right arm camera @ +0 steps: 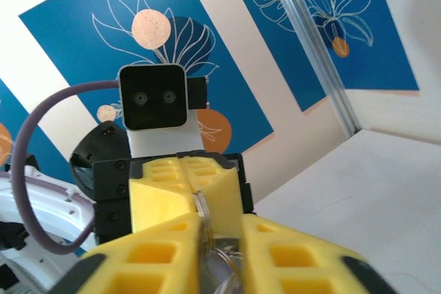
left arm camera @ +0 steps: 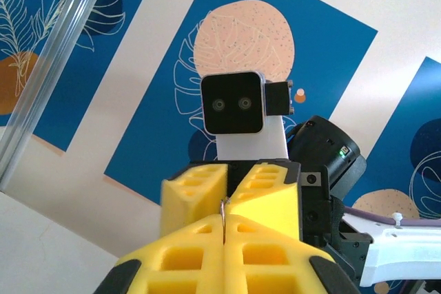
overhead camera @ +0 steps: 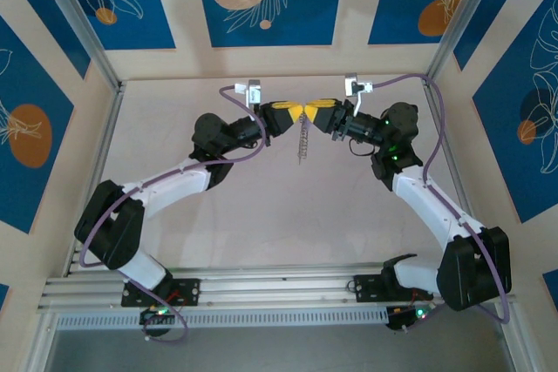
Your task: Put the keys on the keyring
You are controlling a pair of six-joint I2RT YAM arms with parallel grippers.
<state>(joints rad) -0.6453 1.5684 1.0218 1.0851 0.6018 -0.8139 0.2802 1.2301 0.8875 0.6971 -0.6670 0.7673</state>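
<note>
Hanging: the keyring point(overhead camera: 302, 141) dangles in the air where the two end effectors meet, toward 12 o'clock over the worktop point(overhead camera: 261, 215), with its toothed fringe trailing toward 6 o'clock.
Left end effector point(overhead camera: 296, 114): clamped shut, with a thin silvery edge pinched in the seam of its pads point(left arm camera: 265, 249). I judge that edge to be the keyring.
Right end effector point(overhead camera: 311, 113): tip to tip with the left one. Its fingers point(right arm camera: 158, 259) stand close around the ring's loop, but I cannot tell whether they clamp it.
Done: the keyring is off the worktop and sits between both tips.
To do: threading. Whether any key is on the loop I cannot tell; it is too small to make out among the yellow pads.
Progress: early to middle, as a judgement.
Around: purple cables point(overhead camera: 433, 124) loop from each wrist, metal posts point(overhead camera: 75, 23) rise at 10 and 2 o'clock, and blue leaf-patterned wall panels point(overhead camera: 288, 6) stand at 12 o'clock.
In the way: the two tips crowd the loop, leaving little free ring to slide a key onto. The dangling fringe may swing or snag.
</note>
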